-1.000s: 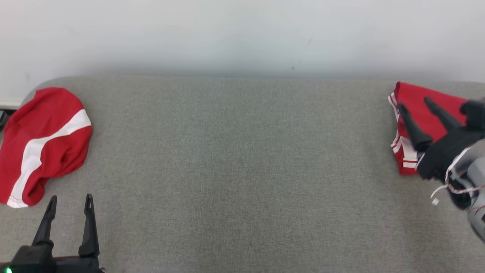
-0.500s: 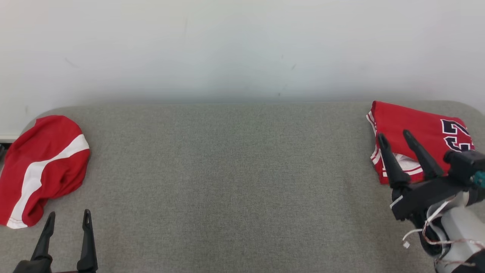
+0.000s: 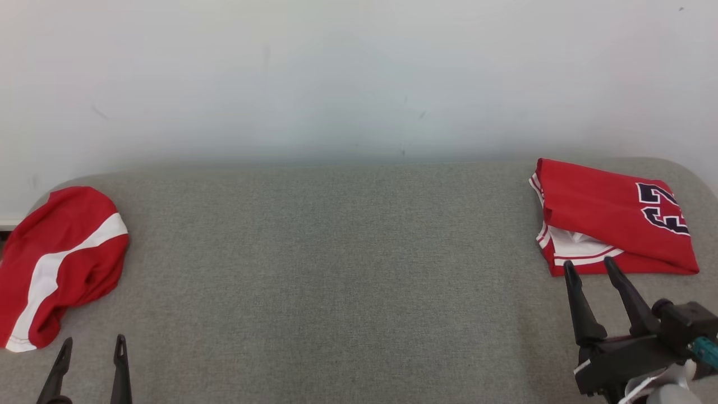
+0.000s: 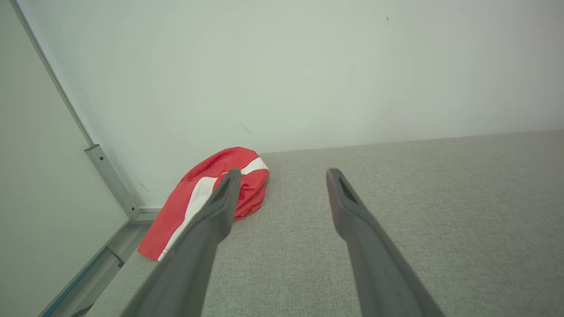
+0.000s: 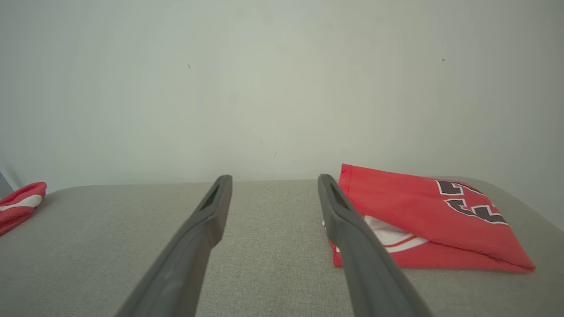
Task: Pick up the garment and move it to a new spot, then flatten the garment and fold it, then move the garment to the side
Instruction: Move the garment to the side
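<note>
On the worktop (image 3: 336,269), a folded jersey (image 3: 606,224) lies at the far right. A crumpled garment (image 3: 61,264) lies at the left edge, well apart.

The grey fabric-topped table (image 3: 348,269) bore a folded red jersey (image 3: 606,224) near the wall (image 3: 336,73) and a crumpled red-and-white garment (image 3: 61,264), likewise near the wall.

The right tool (image 3: 589,262) has drawn back off the folded red jersey (image 3: 606,216): 1 second ago it reached over the jersey, now it ends at the jersey's near edge.
</note>
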Robot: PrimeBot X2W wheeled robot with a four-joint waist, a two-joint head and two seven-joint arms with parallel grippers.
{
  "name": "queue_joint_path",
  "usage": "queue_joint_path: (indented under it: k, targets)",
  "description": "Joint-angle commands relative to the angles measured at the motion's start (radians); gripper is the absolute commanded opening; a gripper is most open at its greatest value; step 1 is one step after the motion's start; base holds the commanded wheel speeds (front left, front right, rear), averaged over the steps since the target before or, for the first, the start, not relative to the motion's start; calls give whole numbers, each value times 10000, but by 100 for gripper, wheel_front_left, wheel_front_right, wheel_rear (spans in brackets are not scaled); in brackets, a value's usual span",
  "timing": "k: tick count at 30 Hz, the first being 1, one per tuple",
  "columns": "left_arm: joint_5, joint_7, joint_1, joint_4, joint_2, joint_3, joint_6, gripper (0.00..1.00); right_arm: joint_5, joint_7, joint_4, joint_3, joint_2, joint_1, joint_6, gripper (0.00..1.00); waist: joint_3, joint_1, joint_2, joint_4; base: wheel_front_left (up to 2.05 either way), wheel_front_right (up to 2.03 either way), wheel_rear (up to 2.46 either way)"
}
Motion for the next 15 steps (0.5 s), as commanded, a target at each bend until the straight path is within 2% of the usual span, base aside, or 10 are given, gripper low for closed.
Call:
queue_joint_path:
  k: [1,6,15]
  targets:
    - [152,43,113,-11,138,17,35,100,-141,-34,3,-128,20,106,-6,100,-12,0,0,-47,0,0,0]
    - [144,413,221,-53,343,-133,-113,100,-640,348,-23,-384,348,458,-6,100,-41,0,0,-255,0,0,0]
    - [-76,669,91,-211,441,-282,-357,100,-698,888,-424,-800,536,613,-6,100,-54,0,0,-353,0,0,0]
